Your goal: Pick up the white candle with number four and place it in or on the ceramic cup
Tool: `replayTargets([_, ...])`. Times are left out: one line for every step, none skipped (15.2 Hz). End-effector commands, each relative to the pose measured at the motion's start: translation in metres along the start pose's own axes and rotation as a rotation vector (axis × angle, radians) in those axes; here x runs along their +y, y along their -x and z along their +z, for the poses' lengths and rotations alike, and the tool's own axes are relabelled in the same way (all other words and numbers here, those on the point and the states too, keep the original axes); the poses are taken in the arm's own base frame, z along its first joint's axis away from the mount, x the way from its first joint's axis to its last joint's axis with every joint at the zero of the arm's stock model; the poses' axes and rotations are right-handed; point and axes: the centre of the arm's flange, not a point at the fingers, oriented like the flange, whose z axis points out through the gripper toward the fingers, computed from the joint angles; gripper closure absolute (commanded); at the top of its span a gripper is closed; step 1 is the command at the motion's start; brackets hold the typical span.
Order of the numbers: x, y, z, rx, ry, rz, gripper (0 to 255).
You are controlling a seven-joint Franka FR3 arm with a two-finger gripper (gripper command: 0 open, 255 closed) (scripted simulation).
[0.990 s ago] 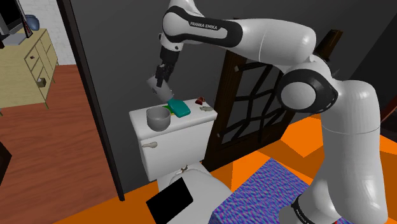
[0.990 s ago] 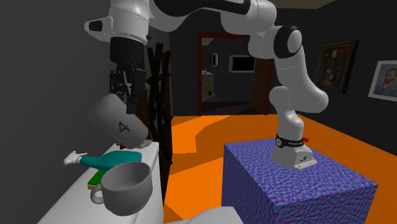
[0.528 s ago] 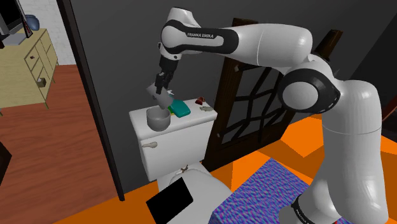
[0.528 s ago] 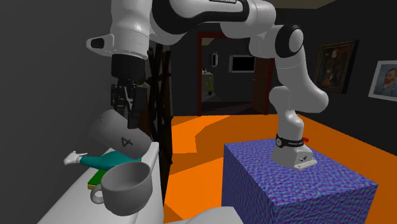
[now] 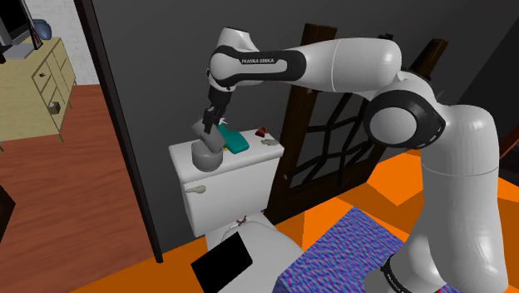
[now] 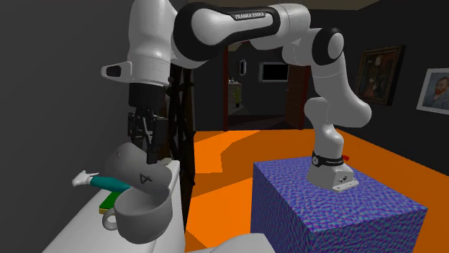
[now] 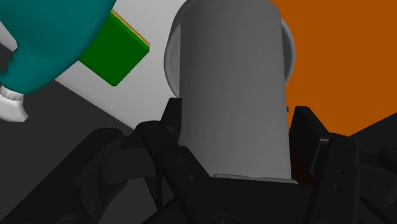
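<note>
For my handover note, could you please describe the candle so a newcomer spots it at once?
On the white toilet tank stands a grey cup. The candle is the grey cylinder tilted at its mouth, clasped by the black gripper; unlike the teal bottle nearby, it bears a 4.

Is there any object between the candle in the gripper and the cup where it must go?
Nothing visible does. The gripper holds the grey candle tilted, with its lower end at the mouth of the grey cup. The teal bottle and the green block lie beside the cup, out of the path.
</note>
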Motion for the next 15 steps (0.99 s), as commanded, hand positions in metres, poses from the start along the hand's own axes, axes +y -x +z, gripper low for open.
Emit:
replayTargets([0.001, 0.002, 0.005, 0.002, 0.001, 0.000, 255])
replayTargets([0.001, 0.002, 0.005, 0.002, 0.001, 0.000, 255])
replayTargets([0.001, 0.002, 0.005, 0.002, 0.001, 0.000, 255])
replayTargets([0.001, 0.002, 0.005, 0.002, 0.001, 0.000, 255])
replayTargets([0.001, 0.002, 0.005, 0.002, 0.001, 0.000, 255])
replayTargets([0.001, 0.002, 0.005, 0.002, 0.001, 0.000, 255])
replayTargets([0.001, 0.002, 0.005, 0.002, 0.001, 0.000, 255])
replayTargets([0.001, 0.002, 0.005, 0.002, 0.001, 0.000, 255])
replayTargets([0.001, 0.002, 0.005, 0.002, 0.001, 0.000, 0])
replayTargets([0.001, 0.002, 0.005, 0.002, 0.001, 0.000, 0])
replayTargets([0.001, 0.002, 0.005, 0.002, 0.001, 0.000, 0])
replayTargets([0.001, 0.002, 0.005, 0.002, 0.001, 0.000, 0])
replayTargets([0.001, 0.002, 0.005, 0.002, 0.001, 0.000, 0])
replayTargets([0.001, 0.002, 0.005, 0.002, 0.001, 0.000, 0])
replayTargets([0.001, 0.002, -0.009, 0.002, 0.001, 0.000, 0])
